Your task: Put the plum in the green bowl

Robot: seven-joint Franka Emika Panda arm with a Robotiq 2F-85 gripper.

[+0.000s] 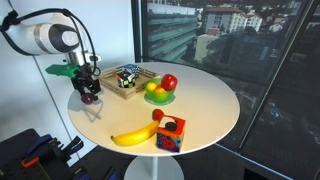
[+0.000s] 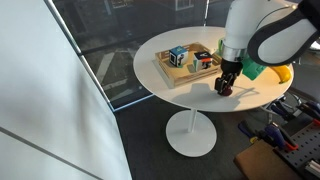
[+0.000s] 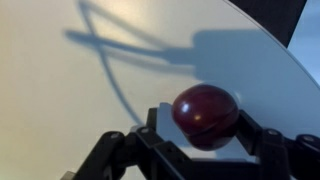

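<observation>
The plum (image 3: 205, 110) is small, round and dark maroon. In the wrist view it sits between my gripper's (image 3: 202, 122) two black fingers, which are closing on its sides, just over the white table. In both exterior views my gripper (image 1: 90, 95) (image 2: 225, 87) points down near the table's edge, beside the wooden tray. The green bowl (image 1: 160, 98) stands near the table's middle, past the tray from my gripper. It holds yellow fruit and a red apple (image 1: 169, 82).
A wooden tray (image 1: 127, 80) (image 2: 186, 63) with a patterned cube stands next to my gripper. A banana (image 1: 133, 136) and a red and blue toy box (image 1: 170, 133) lie near the table's front edge. The round table (image 1: 205, 105) ends close to my gripper.
</observation>
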